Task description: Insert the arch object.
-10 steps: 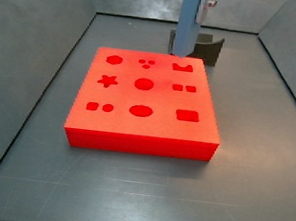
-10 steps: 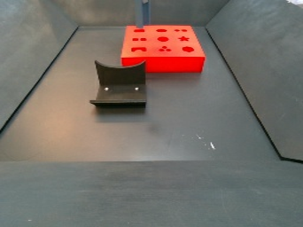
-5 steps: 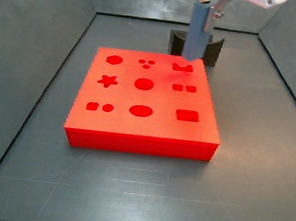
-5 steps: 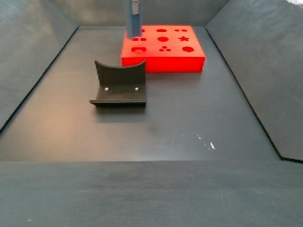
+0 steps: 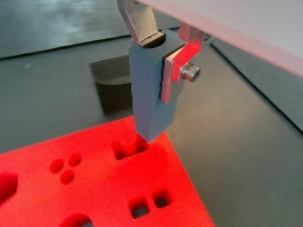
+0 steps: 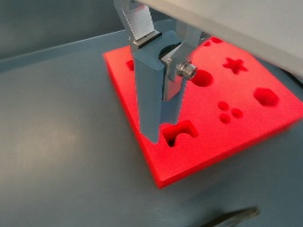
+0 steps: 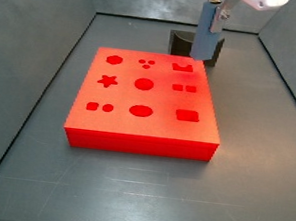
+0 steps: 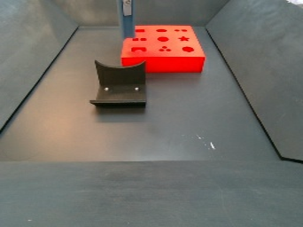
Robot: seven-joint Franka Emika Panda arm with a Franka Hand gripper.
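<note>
Above the far edge of the red board [image 7: 146, 92] hangs the gripper [image 5: 158, 55], jaws clamped on the arch object [image 5: 153, 93]. Both wrist views show it pretty clearly: the flat silver fingers [image 5: 143, 24] sit on either side of a tall grey-blue piece, and its lower end points down at the board. In a wrist view that lower end is just beside the arch-shaped hole [image 6: 180, 133] near the board's edge, but I honestly can't tell if it's touching the board or just above it.

From a side view the arch object [image 7: 207, 32] looks upright, up over the back end of the board, with the dark fixture [image 7: 198, 49] right behind it. In a side view from the opposite end, the arch object [image 8: 127, 11] sits above the board's [image 8: 166, 50] far left corner, while the fixture [image 8: 119, 84] stands on the grey table [image 8: 178, 124] nearer the camera, well apart from the board.

The board's top has loads of cutouts: a star [image 7: 108, 80], circles, squares, small dots. All the ones I can see look unfilled.
</note>
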